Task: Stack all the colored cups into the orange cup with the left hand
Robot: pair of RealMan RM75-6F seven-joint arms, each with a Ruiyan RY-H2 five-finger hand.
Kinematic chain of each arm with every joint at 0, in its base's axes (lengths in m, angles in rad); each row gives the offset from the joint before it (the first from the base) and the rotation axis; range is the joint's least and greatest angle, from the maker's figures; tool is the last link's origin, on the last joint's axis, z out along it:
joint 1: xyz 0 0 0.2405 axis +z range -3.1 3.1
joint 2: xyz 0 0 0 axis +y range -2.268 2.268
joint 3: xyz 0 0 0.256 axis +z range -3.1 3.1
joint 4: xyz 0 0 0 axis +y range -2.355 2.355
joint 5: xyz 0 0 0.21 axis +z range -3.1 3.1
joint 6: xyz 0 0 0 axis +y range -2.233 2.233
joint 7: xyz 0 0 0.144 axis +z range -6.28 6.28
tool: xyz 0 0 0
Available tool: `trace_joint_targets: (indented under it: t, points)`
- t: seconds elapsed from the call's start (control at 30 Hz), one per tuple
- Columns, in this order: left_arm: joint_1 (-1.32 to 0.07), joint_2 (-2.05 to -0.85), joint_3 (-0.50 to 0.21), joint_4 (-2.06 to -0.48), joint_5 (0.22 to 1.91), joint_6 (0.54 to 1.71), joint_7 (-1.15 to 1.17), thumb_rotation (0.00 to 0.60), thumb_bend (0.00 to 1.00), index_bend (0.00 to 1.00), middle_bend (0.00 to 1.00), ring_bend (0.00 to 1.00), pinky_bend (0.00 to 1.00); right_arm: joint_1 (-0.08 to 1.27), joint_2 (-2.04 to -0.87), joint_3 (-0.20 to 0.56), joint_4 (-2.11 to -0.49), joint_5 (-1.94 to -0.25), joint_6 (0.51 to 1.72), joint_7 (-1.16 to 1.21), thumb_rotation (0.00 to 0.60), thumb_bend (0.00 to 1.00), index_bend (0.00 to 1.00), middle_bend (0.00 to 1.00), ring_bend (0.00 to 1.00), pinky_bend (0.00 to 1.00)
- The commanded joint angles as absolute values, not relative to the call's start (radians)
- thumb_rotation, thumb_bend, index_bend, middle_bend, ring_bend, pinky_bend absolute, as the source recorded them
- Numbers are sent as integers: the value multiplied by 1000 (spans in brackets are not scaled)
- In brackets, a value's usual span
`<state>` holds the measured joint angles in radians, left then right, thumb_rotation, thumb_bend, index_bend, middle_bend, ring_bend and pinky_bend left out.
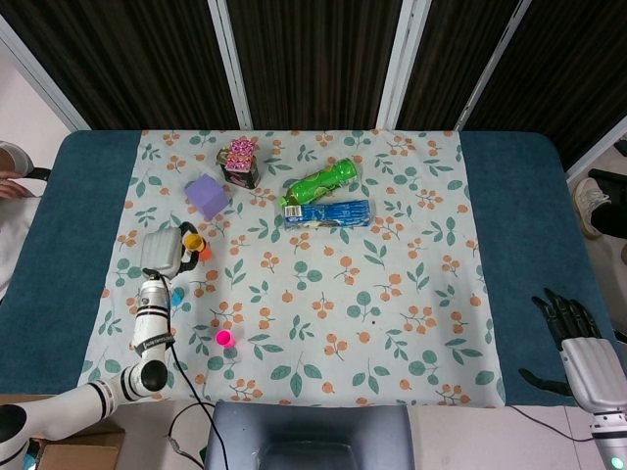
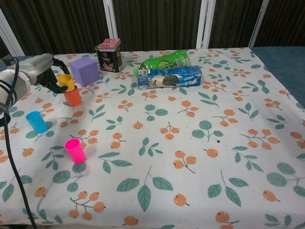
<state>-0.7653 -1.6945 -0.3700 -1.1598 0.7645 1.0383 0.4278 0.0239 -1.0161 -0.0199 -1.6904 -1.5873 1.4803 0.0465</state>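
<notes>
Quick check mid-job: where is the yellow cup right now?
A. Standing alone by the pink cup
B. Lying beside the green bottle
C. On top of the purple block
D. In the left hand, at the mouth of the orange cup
D: in the chest view the left hand holds the yellow cup right at the top of the orange cup.

A purple cube [image 2: 85, 71], a tin can [image 2: 108, 55], a lying green bottle [image 2: 164, 60] and a blue cookie pack [image 2: 169, 77] rest on the floral-clothed surface [image 2: 200, 157].
</notes>
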Motion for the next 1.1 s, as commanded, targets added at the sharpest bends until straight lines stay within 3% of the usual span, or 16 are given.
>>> trace_joint_targets:
  t: [0.03, 0.1, 0.27, 0.47, 0.6, 0.77, 1.1]
  points:
    - [-763, -1687, -368, -1167, 759, 1031, 428, 600, 379, 165, 1000, 1000, 1000, 24, -1016, -20, -1690, -1587, 1480, 46, 600, 155, 0, 0, 0, 0]
    - [-756, -1677, -368, -1192, 775, 1041, 411, 600, 378, 5, 1000, 1000, 1000, 25, -1017, -19, -1690, -1586, 1478, 44, 600, 154, 0, 0, 0, 0]
    - [-723, -1618, -337, -1316, 863, 1095, 389, 600, 370, 0, 1000, 1000, 1000, 26, -1021, -19, -1689, -1584, 1473, 36, 600, 154, 0, 0, 0, 0]
    - [-634, -1503, -241, -1542, 969, 1177, 402, 600, 366, 2, 1000, 1000, 1000, 26, -1024, -22, -1691, -1586, 1472, 29, 600, 154, 0, 0, 0, 0]
    - [-614, -1484, -219, -1576, 982, 1187, 400, 600, 367, 38, 1000, 1000, 1000, 25, -1024, -22, -1692, -1587, 1473, 29, 600, 154, 0, 0, 0, 0]
    - [-548, -1461, -140, -1575, 970, 1175, 377, 600, 366, 107, 1000, 1000, 1000, 27, -1026, -27, -1693, -1594, 1468, 24, 600, 155, 0, 0, 0, 0]
    - [-526, -1492, -129, -1474, 962, 1135, 339, 600, 365, 247, 1000, 1000, 1000, 26, -1024, -28, -1693, -1594, 1468, 28, 600, 154, 0, 0, 0, 0]
